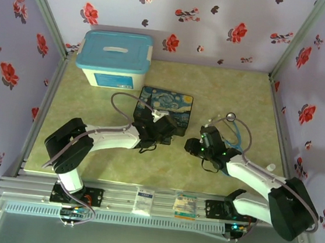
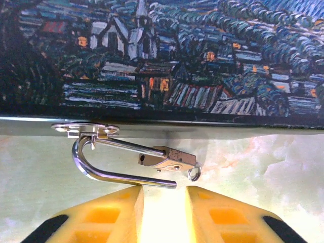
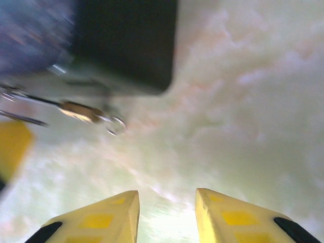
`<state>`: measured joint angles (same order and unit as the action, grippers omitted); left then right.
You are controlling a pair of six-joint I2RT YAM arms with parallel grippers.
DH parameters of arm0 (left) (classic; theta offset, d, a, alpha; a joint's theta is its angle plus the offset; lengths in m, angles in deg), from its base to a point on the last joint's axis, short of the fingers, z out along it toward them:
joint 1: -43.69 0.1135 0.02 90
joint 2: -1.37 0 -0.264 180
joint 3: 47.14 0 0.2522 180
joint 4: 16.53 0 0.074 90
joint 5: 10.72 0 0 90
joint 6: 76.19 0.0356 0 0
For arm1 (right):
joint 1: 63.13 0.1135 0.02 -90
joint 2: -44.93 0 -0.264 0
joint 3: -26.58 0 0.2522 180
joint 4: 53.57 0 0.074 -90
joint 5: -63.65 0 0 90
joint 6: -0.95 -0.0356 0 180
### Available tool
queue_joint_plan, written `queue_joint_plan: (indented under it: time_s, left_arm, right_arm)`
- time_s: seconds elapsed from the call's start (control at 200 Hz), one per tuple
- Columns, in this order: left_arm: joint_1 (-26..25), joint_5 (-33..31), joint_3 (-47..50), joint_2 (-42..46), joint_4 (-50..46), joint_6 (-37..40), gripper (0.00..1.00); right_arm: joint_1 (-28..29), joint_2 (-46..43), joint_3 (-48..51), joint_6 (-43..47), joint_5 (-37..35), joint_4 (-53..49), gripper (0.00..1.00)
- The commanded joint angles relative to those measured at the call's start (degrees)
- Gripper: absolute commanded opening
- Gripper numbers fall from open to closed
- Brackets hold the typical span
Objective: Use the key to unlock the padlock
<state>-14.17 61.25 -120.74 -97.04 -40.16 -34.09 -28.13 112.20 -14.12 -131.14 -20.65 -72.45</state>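
The brass padlock point(image 2: 169, 158) hangs sideways from a silver hasp point(image 2: 86, 129) on the front of the Starry-Night box point(image 2: 162, 55). Its silver shackle point(image 2: 81, 157) is hooked through the hasp. One leg sits in the body and the other ends free below it. A small ring point(image 2: 194, 173) hangs at the body's right end; I cannot make out the key's shaft. My left gripper point(image 2: 163, 195) is open just below the shackle's free end, holding nothing. My right gripper point(image 3: 167, 195) is open over bare table, with the blurred padlock point(image 3: 78, 110) at its upper left.
A white bin with a blue lid point(image 1: 114, 57) stands at the back left. A stethoscope with blue tubing point(image 1: 237, 133) lies behind the right arm. The box point(image 1: 164, 107) sits mid-table, both grippers close at its front edge. Floral walls enclose the table point(image 1: 145, 166).
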Motion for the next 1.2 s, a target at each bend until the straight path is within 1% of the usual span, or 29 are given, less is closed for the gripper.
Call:
queue_joint_plan:
  time_s: [0.0, 0.17, 0.365, 0.435, 0.52, 0.685, 0.735, 0.8, 0.875, 0.975, 1.06, 1.195]
  left_arm:
    - [-0.06, -0.56, -0.55, 0.36, 1.57, -0.82, 0.28]
    - [-0.05, -0.44, 0.1, 1.73, 4.54, -1.45, 0.28]
    - [0.03, 0.34, -0.66, -0.83, 5.88, -1.71, 0.27]
    - [0.03, 0.42, 0.09, -0.51, 6.99, -1.7, 0.26]
    - [0.2, 0.36, 1.5, 2.6, 8.95, -0.72, 0.26]
    - [1.24, -1.83, 2.34, 10.11, 5.6, 0.99, 0.28]
    - [1.9, -2.1, 3.64, 12.59, 5.34, 1.1, 0.28]
    - [2.6, -2.41, 5.15, 15.64, 4.66, 1.01, 0.28]
    - [3.23, -2.89, 7.12, 18.65, 4.16, 0.72, 0.28]
    - [4.2, -3.03, 10.11, 21.27, 4.24, -0.21, 0.28]
    - [4.54, -3.01, 11.9, 22.03, 4.13, -0.66, 0.28]
    - [4.6, -2.78, 14.24, 22.44, 5.04, -1.86, 0.28]
  right_arm:
    - [-0.11, 0.75, 0.31, 3.83, -1.67, -1.8, 0.35]
    - [0.06, 2.18, 0.66, 3.82, -1.03, 1.7, 0.35]
    - [0.84, 4.01, 0.51, 4.79, -0.68, 6.06, 0.34]
    - [1.38, 4.93, -0.14, 5.99, -0.63, 6.92, 0.34]
    - [3.01, 5.24, -1.32, 9.51, -2.35, 6.62, 0.34]
    - [7.56, 6.23, -4.52, 15.71, -12.06, 3.8, 0.39]
    - [7.78, 7.6, -5.43, 16.26, -13.1, 3.44, 0.4]
    - [8.04, 9.62, -6.64, 16.87, -13.12, 3.59, 0.4]
    - [9.77, 11.68, -7.59, 18.15, -14.91, 4.69, 0.39]
    - [9.89, 14.77, -9.0, 18.01, -11.89, 7.45, 0.38]
    - [9.76, 16.6, -9.67, 17.44, -8.8, 10.72, 0.41]
    - [9.39, 18.19, -10.29, 16.8, -6.95, 13.1, 0.43]
